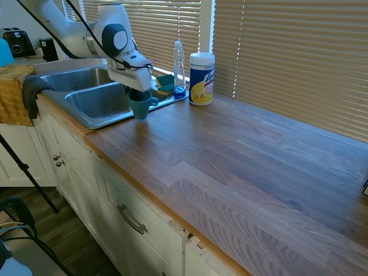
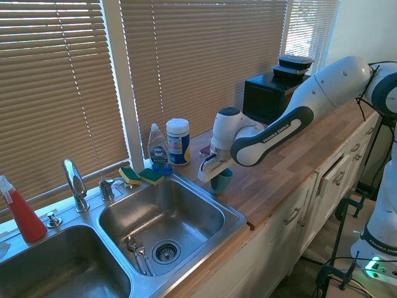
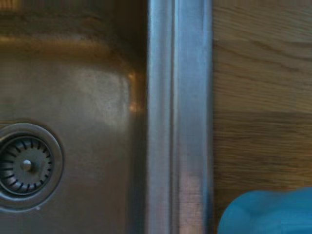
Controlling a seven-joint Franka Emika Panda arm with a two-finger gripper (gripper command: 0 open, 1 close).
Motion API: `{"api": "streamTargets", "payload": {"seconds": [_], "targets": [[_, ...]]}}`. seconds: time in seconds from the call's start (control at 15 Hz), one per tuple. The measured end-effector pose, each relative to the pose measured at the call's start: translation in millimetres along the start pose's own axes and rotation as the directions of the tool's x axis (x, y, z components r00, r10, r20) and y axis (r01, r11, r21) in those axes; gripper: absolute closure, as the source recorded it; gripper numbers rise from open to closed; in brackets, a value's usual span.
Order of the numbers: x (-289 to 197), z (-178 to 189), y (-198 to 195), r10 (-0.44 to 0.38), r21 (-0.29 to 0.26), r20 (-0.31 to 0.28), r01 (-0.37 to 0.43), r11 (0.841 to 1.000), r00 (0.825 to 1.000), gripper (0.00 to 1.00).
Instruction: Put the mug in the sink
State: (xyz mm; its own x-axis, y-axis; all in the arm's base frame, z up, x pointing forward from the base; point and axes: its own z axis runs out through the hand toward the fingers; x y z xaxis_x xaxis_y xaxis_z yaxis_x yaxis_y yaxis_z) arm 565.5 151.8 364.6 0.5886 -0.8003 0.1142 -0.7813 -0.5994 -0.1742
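One arm outstretched — end effector (image 2: 218, 175) gripping mug (image 2: 221, 180).

Wipes canister (image 1: 202, 79) beside soap bottle (image 1: 179, 69), sponges (image 2: 141, 176) nearby

The mug (image 1: 140, 104) hangs upright in the pincer (image 1: 138, 91) above the bench (image 1: 241, 161), just beside the rim of the sink (image 1: 95, 103). Behind the sink's corner lie sponges (image 1: 165, 84), then a soap bottle (image 1: 179, 69) and a wipes canister (image 1: 202, 78) stand side by side.
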Motion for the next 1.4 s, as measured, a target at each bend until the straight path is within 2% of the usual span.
{"api": "streamTargets", "payload": {"seconds": [0.33, 0.6, 0.8, 0.93, 1.27, 1.4], "targets": [[-64, -40, -34, -0.063, 0.030, -0.031, 0.064, 0.997, 0.997, 1.00], [-128, -34, -90, -0.103, 0.034, -0.049, 0.105, 0.994, 0.993, 1.00], [-165, -2, -132, -0.123, 0.020, -0.042, 0.124, 0.992, 0.992, 1.00], [-170, 32, -150, -0.112, -0.004, -0.036, 0.112, 0.994, 0.993, 1.00], [-139, 114, -168, -0.047, -0.058, -0.060, 0.044, 0.997, 0.997, 1.00], [-128, 143, -168, -0.013, -0.077, -0.050, 0.009, 0.997, 0.999, 1.00]]}}
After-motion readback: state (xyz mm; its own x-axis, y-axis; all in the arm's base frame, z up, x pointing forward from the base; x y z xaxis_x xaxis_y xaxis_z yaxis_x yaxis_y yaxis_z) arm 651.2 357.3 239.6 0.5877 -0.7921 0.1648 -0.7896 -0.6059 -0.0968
